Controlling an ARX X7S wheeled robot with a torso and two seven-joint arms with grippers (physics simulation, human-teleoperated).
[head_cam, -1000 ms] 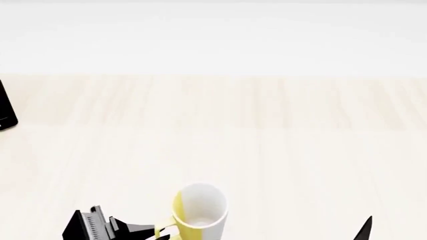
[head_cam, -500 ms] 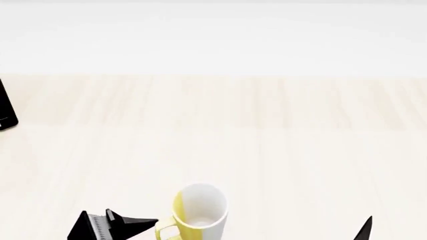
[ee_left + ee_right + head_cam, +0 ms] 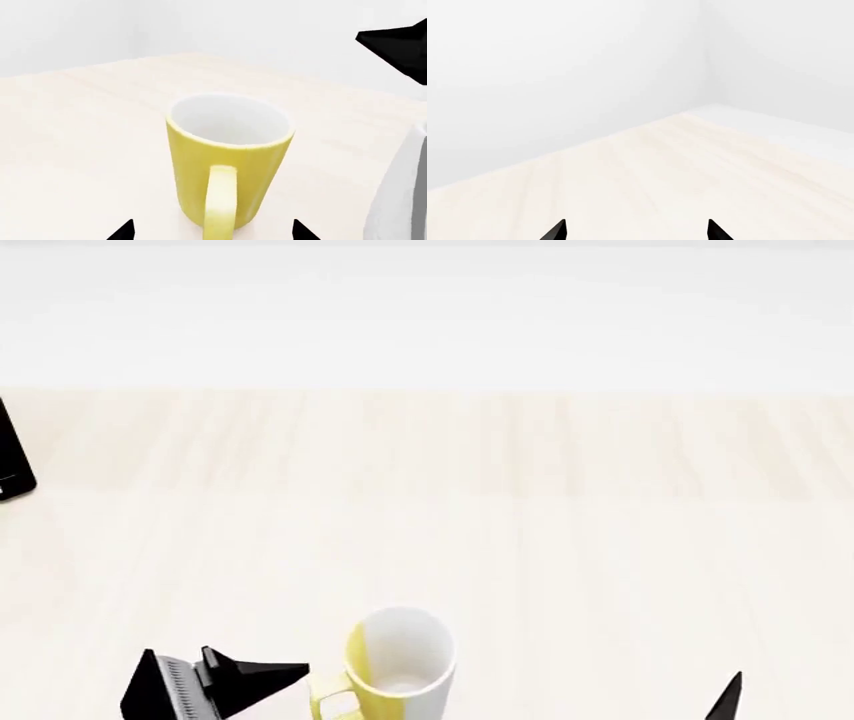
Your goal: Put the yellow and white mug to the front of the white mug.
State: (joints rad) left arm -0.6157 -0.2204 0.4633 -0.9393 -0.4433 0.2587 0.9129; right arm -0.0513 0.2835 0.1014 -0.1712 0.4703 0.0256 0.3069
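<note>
Left gripper [image 3: 287,677] jaws spread, empty; yellow and white mug [image 3: 396,660] at 3 o'clock, handle facing it. Right gripper [image 3: 635,231] jaws apart, empty, farther off.

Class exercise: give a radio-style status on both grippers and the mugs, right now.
Left gripper open, facing yellow and white mug handle, not touching. Right gripper open, empty. White mug beside it, edge only visible. Nothing in the way.
</note>
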